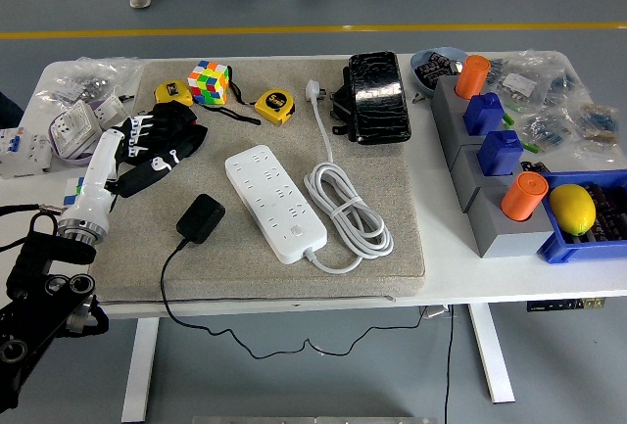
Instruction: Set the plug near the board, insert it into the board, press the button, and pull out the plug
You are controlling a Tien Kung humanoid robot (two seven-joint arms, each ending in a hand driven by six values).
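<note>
Plug (200,217) lies by itself on the grey mat (392,150), just left of the white board (275,202), not touching it. Its black wire (162,282) runs down over the table (509,282) edge. Left hand (147,142) is up over a black cloth (181,125), fingers spread wide, holding nothing. A colour cube (210,81) sits behind.

- The power strip (276,203) and its coiled cable (350,211) are smooth white plastic with a slight sheen.
- The plug (200,217) is matt black plastic.
- The mat (392,248) under them is rough, felt-like beige cloth.
- The black case (377,96) looks glossy and wrinkled, like film wrap.
- The left hand (152,140) has black fingers and a smooth white plastic forearm shell.
- The lemon (572,209) is dimpled and matt.
</note>
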